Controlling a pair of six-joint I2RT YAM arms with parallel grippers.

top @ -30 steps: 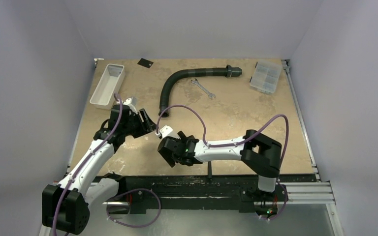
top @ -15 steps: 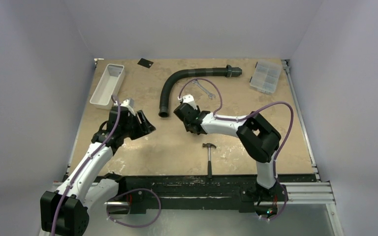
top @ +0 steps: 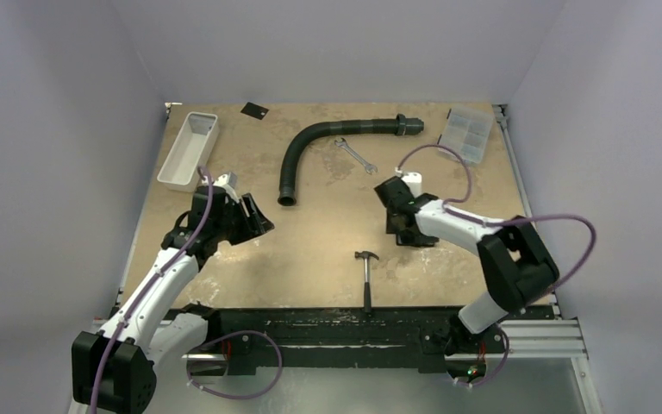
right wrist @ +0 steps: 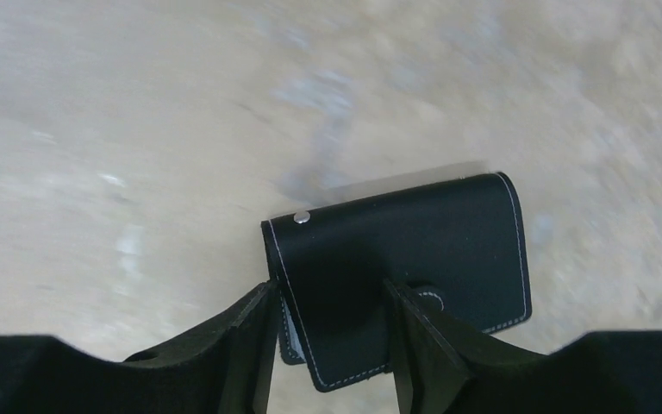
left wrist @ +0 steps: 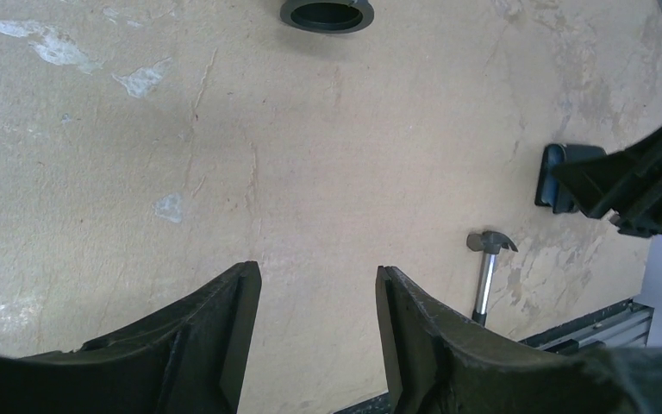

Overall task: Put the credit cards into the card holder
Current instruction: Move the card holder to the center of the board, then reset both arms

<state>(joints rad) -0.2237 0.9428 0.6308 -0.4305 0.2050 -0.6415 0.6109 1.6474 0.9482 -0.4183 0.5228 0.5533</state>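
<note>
Right gripper [right wrist: 327, 295] now farther right, clenched on folded card holder [right wrist: 448, 241]; left gripper [left wrist: 315, 276] unclenched.

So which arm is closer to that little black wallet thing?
Right. The right gripper holds the card holder between its fingers. The left gripper is far off to the holder's left, open.

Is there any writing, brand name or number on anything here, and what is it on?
No text can be read anywhere.
The card holder shows only white stitching and a metal snap, with no logo.
The dark card at the far edge of the table, the wrench and the hammer are too small to show any print.
</note>
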